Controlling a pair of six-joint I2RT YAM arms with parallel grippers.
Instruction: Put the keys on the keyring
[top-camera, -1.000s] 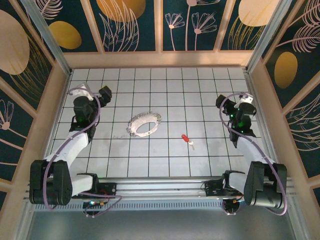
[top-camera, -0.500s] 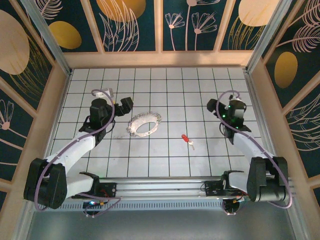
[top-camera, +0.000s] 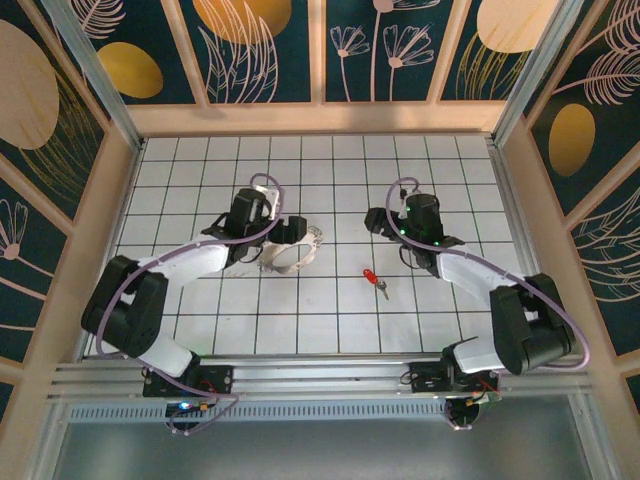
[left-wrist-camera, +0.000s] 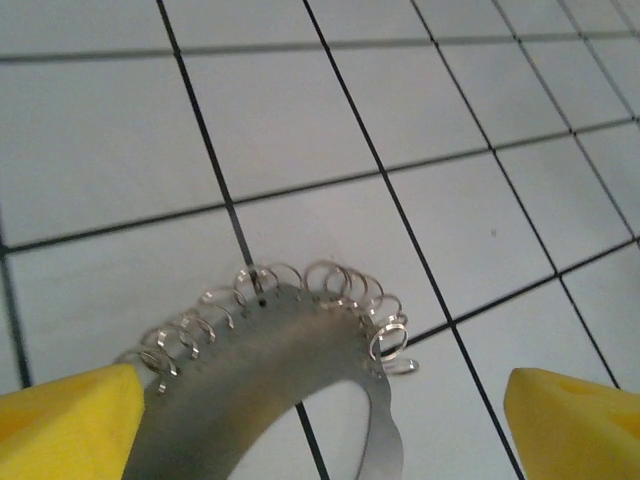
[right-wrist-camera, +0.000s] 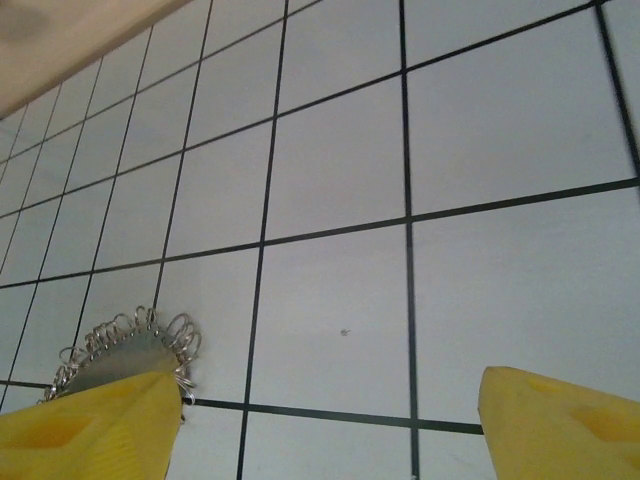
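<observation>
Top external view: nearest the arm bases, the tiny key with a red plastic head and short silver blade lies on the white gridded surface, apart from the ring. Further out and to the left, the large silvery loop keyring, edged with small wire rings, lies flat. The left gripper hangs over its far edge, released; in the left wrist view its yellow fingertips are spread to either side of the loop. The right gripper hovers beyond the key, likewise spread and empty.
</observation>
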